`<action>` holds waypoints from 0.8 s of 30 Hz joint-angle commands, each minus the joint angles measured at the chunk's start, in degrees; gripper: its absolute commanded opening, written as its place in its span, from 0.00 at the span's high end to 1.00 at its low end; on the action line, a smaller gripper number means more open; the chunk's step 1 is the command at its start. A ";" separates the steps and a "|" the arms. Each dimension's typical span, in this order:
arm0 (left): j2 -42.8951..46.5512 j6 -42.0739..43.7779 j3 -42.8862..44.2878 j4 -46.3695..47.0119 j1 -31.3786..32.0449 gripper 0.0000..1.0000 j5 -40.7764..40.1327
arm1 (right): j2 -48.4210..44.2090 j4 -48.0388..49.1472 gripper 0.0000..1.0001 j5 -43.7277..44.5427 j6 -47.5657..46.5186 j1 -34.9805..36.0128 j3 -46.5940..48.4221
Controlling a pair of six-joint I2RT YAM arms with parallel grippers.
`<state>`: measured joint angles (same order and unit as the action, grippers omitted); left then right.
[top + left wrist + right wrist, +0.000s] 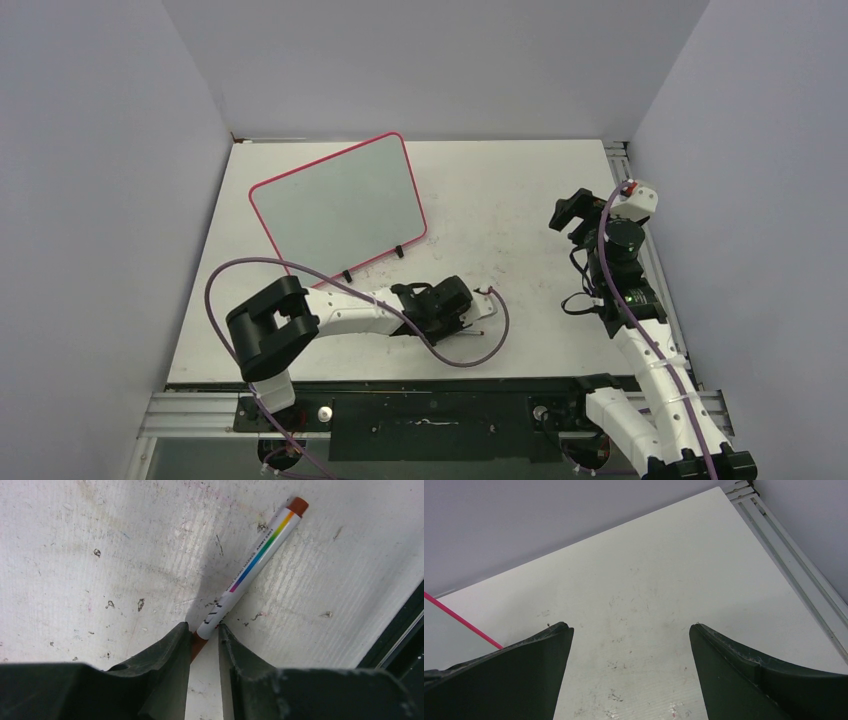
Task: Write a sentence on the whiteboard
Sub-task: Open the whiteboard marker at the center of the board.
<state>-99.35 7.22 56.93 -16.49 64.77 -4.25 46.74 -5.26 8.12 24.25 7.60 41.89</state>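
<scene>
Over on the far left of the counter (520,190) sits the whiteboard (340,205), turned at an angle, pink-red frame all the way round, its face a plain pale grey from up here. Two small black feet (399,250) show along its near edge.

The left arm is stretched out low across the front of the counter, well this side of the board, purple cable (480,350) looping round it. Look at the left pincer (204,629): it's right down on a marker (255,562) lying flat on the scuffed surface. It's a white pen with a rainbow stripe down the barrel and a reddish-brown cap at the far end. The near end of the pen sits between the two dark fingertips (175,640), which stand narrow, one on each side. The left one looks to be against the brown tip, the other right at the barrel. Whether that's a true clench I can't tell from here.

On the right side, the right arm is held up above the counter, well apart from the board. Its pincer (631,626) is released and spread wide, looking down on scuffed white counter, with a sliver of the board's pink edge at the left of its view.
</scene>
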 commanded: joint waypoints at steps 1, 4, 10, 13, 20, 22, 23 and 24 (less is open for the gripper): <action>-2.61 -5.86 2.87 -8.11 0.10 0.81 -1.11 | -0.26 1.95 0.10 0.43 -0.24 -0.05 1.32; -2.77 -11.80 3.22 -10.46 -0.13 0.81 -1.95 | 0.13 2.05 0.10 0.17 -0.02 -0.06 1.35; -2.55 -20.80 2.98 -10.82 -0.24 0.77 1.99 | 0.78 2.36 0.10 -0.34 0.39 0.01 1.68; -1.18 -22.01 2.50 -10.73 -0.26 0.69 1.07 | 1.01 2.24 0.10 -0.45 0.33 -0.04 2.15; 0.72 -22.63 -0.13 -10.51 -0.20 0.55 2.00 | 0.52 2.26 0.10 -0.12 0.37 -0.08 1.63; 0.93 -22.82 -0.76 -10.77 -0.17 0.55 2.14 | 0.74 1.98 0.10 0.01 0.23 -0.02 1.90; 1.11 -22.98 -1.04 -10.94 -0.17 0.55 2.24 | 0.85 1.85 0.10 0.08 0.22 -0.03 2.00; 1.29 -23.15 -1.11 -11.26 -0.11 0.55 2.23 | 0.89 1.90 0.10 0.10 0.22 -0.04 2.05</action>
<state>-98.85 -13.98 57.93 -23.44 64.51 -3.81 47.64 -5.26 8.10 24.56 7.60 41.89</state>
